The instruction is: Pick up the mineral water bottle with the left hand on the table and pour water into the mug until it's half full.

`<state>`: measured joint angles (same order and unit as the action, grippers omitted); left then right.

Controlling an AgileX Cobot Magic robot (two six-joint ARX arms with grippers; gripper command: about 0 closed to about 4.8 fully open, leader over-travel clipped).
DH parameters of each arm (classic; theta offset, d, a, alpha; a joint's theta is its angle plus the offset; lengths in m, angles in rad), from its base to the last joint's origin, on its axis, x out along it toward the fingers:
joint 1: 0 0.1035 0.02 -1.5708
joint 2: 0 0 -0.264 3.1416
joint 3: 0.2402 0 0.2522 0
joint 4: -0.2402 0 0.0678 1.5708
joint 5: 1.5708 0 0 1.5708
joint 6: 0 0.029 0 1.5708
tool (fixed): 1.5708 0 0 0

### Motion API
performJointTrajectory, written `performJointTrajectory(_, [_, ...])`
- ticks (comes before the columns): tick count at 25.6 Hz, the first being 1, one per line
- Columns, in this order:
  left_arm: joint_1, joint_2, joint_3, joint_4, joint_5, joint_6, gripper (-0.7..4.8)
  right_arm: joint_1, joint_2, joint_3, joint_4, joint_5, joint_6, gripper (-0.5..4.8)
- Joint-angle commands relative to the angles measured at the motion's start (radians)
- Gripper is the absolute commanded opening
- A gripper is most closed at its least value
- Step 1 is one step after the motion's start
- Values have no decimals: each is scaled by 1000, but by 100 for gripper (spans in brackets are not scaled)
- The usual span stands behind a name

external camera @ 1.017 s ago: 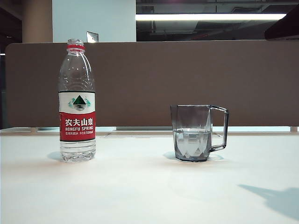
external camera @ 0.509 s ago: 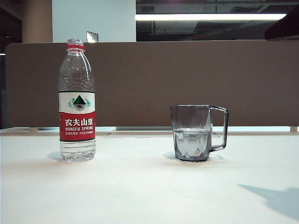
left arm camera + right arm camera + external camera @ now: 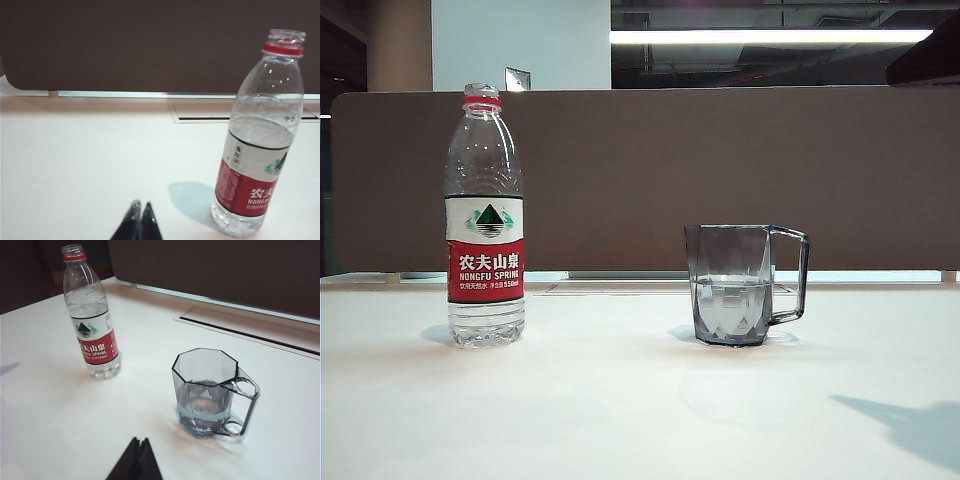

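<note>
The mineral water bottle (image 3: 485, 215) stands upright and uncapped on the white table (image 3: 620, 400), at the left in the exterior view; water fills it to just above the label. It also shows in both wrist views: bottle (image 3: 260, 145), bottle (image 3: 92, 320). The grey faceted mug (image 3: 740, 285) stands to its right, handle turned away from the bottle, about half full of water; the same mug (image 3: 207, 392) shows in the right wrist view. My left gripper (image 3: 140, 205) is shut and empty, short of the bottle. My right gripper (image 3: 139, 441) is shut and empty, short of the mug. Only my right gripper shows in the exterior view, at the top right corner.
A brown partition (image 3: 650, 170) runs along the table's far edge. A recessed cable slot (image 3: 240, 325) lies in the tabletop behind the mug. An arm's shadow (image 3: 910, 430) falls on the table at the front right.
</note>
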<state>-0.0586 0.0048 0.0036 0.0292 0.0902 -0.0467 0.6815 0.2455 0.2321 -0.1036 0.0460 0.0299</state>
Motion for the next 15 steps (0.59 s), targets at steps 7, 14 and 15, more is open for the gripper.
performJointTrajectory(7, [2,0,6,17,3,-7,-5,-32,-32,-42,39,52,2,-1])
performJointTrajectory(14, [2,0,6,17,3,-6,-5,-326,-237,-153,66,68,2,-1])
performJointTrajectory(15, [2,0,6,17,3,-6,-5,-348,-249,-158,69,68,2,-1])
